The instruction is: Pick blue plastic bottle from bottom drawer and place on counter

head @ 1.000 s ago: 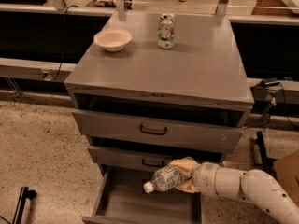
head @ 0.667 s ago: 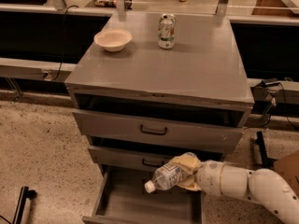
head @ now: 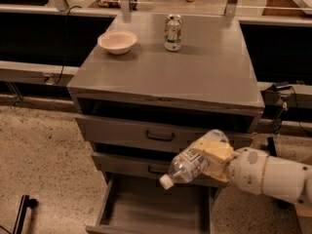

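Observation:
The blue plastic bottle [head: 185,166] is clear with a white cap and a pale label. It is tilted, cap down-left, in front of the middle drawer. My gripper [head: 212,152] is shut on the bottle's base end, with yellowish fingers [head: 214,147] wrapped around it; my white arm comes in from the lower right. The bottom drawer [head: 146,206] stands pulled open below, with a bare grey floor. The counter [head: 195,72] is the flat grey cabinet top above.
A green-and-white soda can [head: 173,32] and a pale bowl [head: 117,41] stand at the back of the counter. The two upper drawers [head: 161,135] with dark handles are shut. The floor is speckled; a black rail runs behind the cabinet.
My gripper has lifted the bottle up and slightly right, from just above the bottom drawer to the height of the middle drawer front.

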`<move>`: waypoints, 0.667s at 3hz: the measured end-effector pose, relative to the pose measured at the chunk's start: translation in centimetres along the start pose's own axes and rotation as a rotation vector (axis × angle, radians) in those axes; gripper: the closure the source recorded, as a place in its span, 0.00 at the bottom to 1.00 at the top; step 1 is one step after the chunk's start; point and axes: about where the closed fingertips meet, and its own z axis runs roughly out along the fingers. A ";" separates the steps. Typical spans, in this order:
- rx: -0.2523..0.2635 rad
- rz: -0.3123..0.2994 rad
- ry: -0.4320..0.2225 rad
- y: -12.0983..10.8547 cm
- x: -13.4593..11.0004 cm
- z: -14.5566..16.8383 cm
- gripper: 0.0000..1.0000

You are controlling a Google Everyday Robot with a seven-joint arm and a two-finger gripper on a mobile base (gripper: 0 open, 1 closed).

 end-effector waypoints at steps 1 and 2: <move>-0.036 -0.114 0.064 -6.3 0.6 -2.8 1.00; -0.119 -0.170 0.110 -12.1 2.6 -4.1 1.00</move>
